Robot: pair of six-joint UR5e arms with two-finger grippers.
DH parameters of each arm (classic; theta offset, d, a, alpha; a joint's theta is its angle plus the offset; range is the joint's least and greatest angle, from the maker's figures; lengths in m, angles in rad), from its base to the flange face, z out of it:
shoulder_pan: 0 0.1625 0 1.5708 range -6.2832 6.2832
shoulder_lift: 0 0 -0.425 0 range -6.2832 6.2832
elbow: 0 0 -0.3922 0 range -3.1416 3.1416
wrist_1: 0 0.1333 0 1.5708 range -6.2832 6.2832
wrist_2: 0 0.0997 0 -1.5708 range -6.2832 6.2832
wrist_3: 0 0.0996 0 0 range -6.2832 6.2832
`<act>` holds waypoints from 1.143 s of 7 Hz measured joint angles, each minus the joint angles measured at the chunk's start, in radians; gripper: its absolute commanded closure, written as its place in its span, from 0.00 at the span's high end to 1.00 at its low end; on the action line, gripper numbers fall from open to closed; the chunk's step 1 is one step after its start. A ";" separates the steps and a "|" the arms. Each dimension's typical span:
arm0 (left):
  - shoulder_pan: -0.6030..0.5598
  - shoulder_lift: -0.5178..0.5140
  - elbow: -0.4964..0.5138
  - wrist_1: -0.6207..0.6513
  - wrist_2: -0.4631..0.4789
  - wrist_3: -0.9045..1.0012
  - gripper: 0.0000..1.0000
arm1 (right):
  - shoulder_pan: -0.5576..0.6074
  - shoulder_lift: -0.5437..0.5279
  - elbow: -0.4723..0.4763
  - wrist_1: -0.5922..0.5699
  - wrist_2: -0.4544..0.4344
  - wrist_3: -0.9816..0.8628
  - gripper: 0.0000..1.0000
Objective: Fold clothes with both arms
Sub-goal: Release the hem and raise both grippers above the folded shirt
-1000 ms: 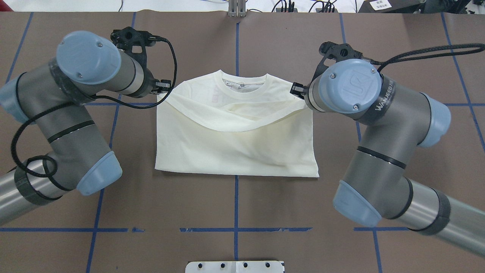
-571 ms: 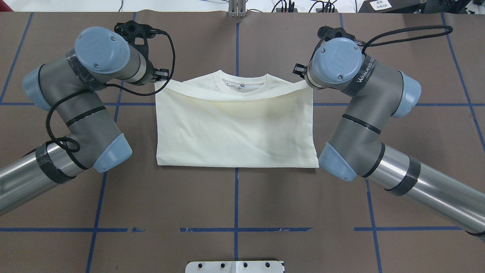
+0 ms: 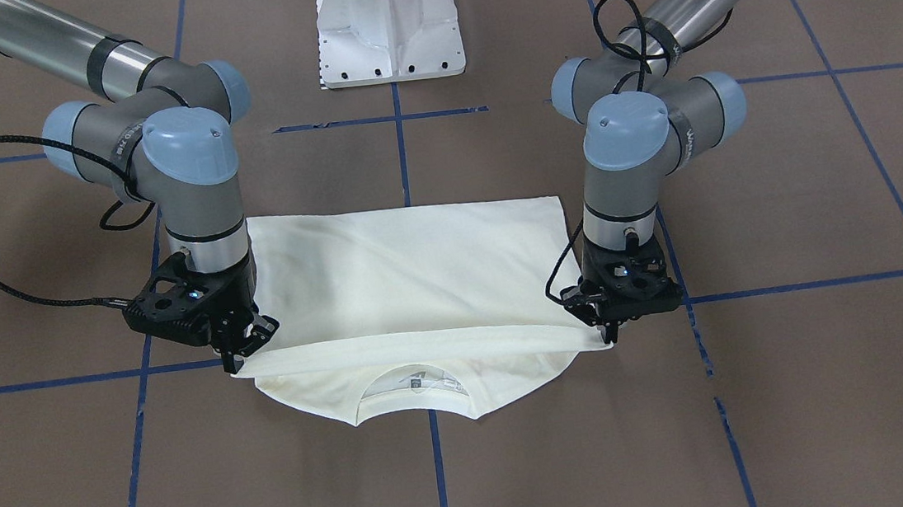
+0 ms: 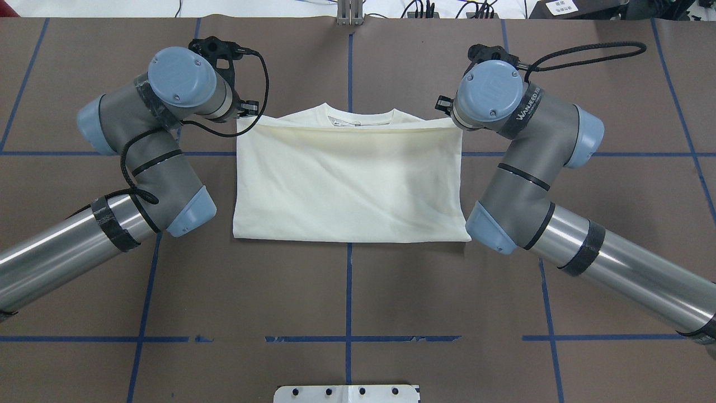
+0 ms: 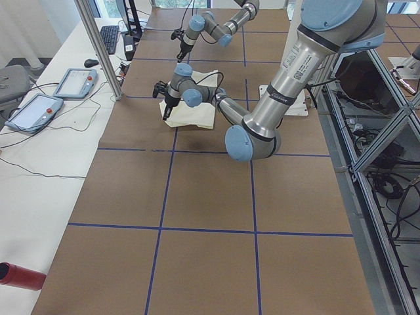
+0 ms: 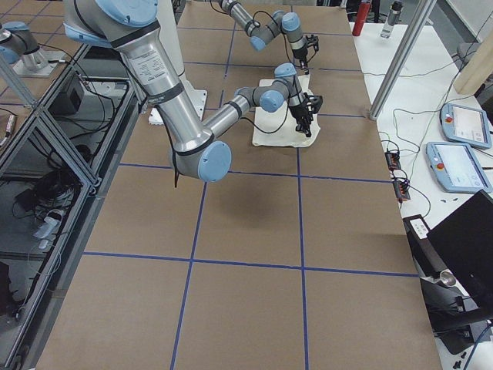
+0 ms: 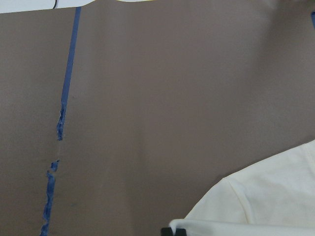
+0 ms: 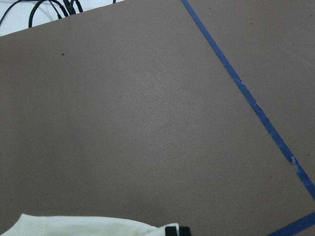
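The cream T-shirt (image 4: 347, 179) lies plain side up in the middle of the brown table, folded over on itself. Its collar (image 4: 358, 116) peeks out at the far edge, and the front-facing view has the collar (image 3: 411, 390) below the raised fold. My left gripper (image 3: 604, 334) is shut on one corner of the folded-over hem, and my right gripper (image 3: 234, 361) is shut on the other. The hem is stretched straight between them, just above the shoulders. From overhead the wrists hide most of the left gripper (image 4: 244, 115) and right gripper (image 4: 444, 112). Each wrist view has shirt cloth (image 7: 275, 196) (image 8: 83, 226) at its bottom edge.
The white pedestal base (image 3: 390, 27) stands on the robot's side of the table. Blue tape lines (image 4: 348, 291) cross the brown surface. Cables (image 4: 447, 8) lie past the far edge. Teach pendants (image 5: 72, 82) and a red cylinder (image 5: 20, 275) sit on the side bench.
Both grippers have carried the hem away from the robot toward the collar. The sagging fold has pulled straight and now covers most of the shoulders.
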 measured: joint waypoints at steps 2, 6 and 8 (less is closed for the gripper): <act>0.003 0.005 -0.005 -0.012 -0.006 0.017 1.00 | -0.001 0.010 -0.018 0.009 0.001 -0.011 1.00; 0.087 0.219 -0.336 -0.027 -0.088 0.027 0.71 | 0.009 -0.035 0.113 0.015 0.099 -0.101 1.00; 0.208 0.321 -0.433 -0.051 -0.032 -0.161 0.53 | 0.005 -0.047 0.147 0.014 0.105 -0.102 1.00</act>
